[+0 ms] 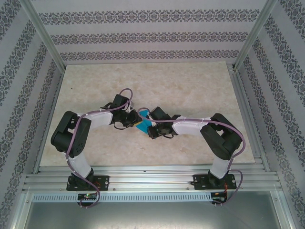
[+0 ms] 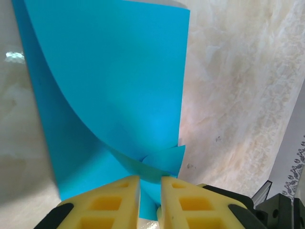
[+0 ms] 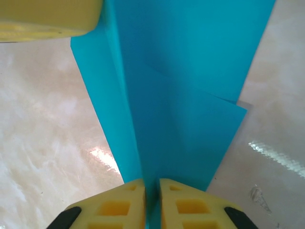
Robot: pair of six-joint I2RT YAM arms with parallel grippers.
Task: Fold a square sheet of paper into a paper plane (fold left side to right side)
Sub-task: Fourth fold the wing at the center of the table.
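Left gripper (image 2: 150,180) and right gripper (image 3: 151,183) each pinch the square sheet of paper (image 2: 109,86), which curls doubled over at mid-table (image 1: 190,81) between them, a few creases in and, I judge, most plane folds not yet made.

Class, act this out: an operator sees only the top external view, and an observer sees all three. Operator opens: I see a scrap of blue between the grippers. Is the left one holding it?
Observer: Yes, the left gripper is pinched on the near edge of the blue paper.
Operator: And the right one?
Observer: The right gripper has a creased edge of it between its fingers too.
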